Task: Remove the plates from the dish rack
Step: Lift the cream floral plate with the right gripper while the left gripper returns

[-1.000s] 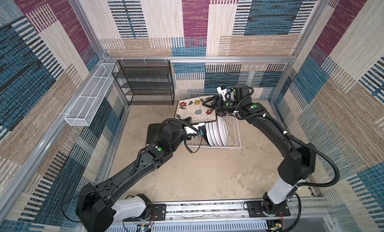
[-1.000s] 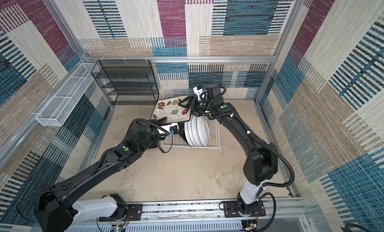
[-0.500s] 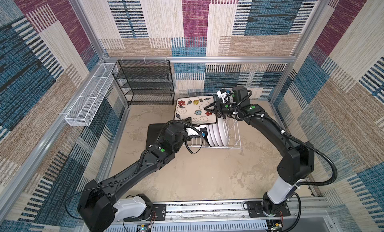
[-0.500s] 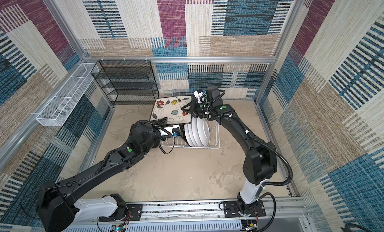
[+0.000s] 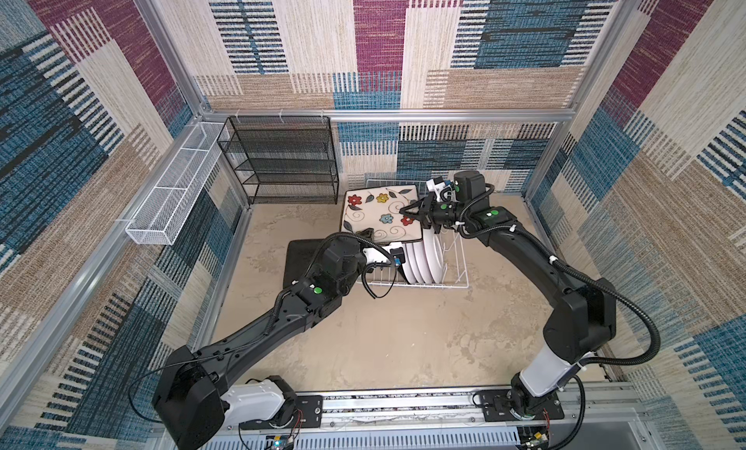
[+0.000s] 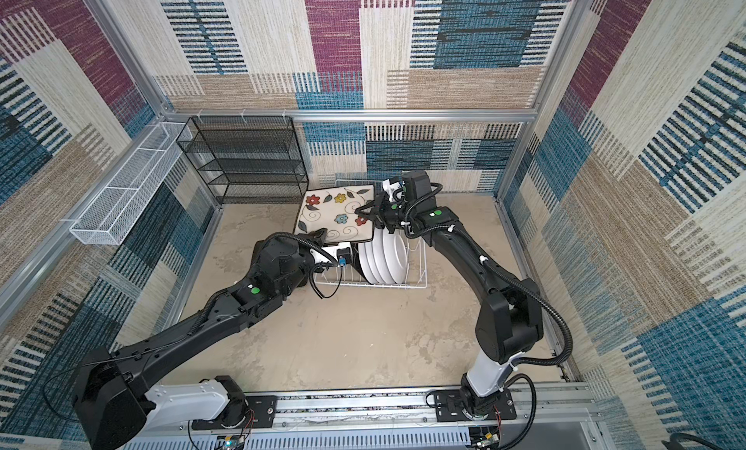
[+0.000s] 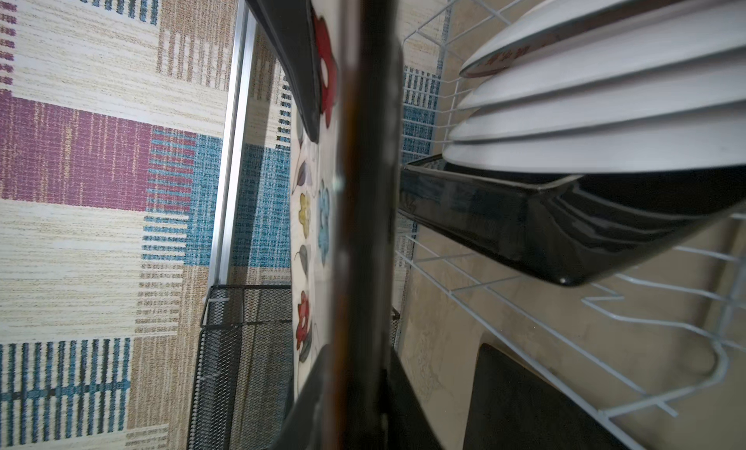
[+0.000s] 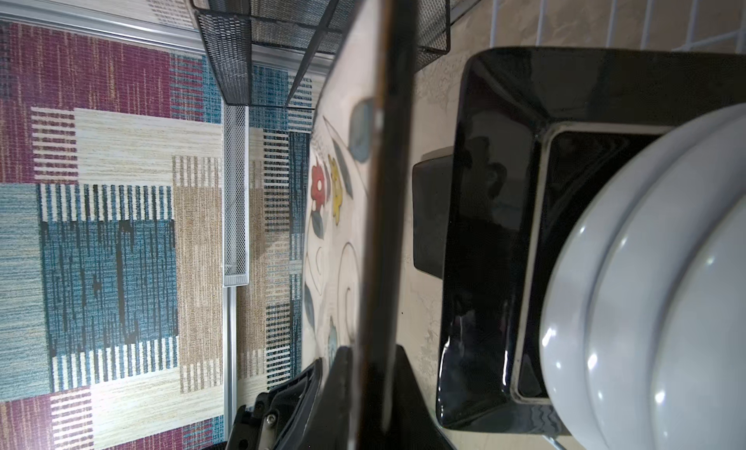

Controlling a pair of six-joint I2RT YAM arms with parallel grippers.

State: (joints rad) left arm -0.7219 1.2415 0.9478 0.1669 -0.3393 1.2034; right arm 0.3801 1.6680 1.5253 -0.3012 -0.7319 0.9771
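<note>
Step in hand: one plate out, mid-transfer, both arms on it.

- Flowered square plate (image 5: 375, 211) is held in the air above the back end of the dish rack (image 5: 454, 262), face turned up, near the counter's (image 5: 403, 331) back edge.
- Right end effector (image 5: 413, 216) is clamped on the plate's right rim. The right wrist view shows the rim running between its fingers.
- Left end effector (image 5: 369, 235) is at the plate's near rim. It is starting to open, though the left wrist view still shows the rim between its fingers.
- In the rack: a row of round white plates (image 5: 426, 258) standing on edge, with one black-backed square plate (image 7: 524, 226) touching the row on its left side.
- A face-down square plate (image 5: 296, 260) lies on the counter just left of the rack, toward the left edge.

Judgement: this is a handover or shared carry. Next, one arm must let go only once the other's hold is firm. The plate then goes left and down, likely onto the face-down plate, and must be kept level and clear of the rack's wires.
</note>
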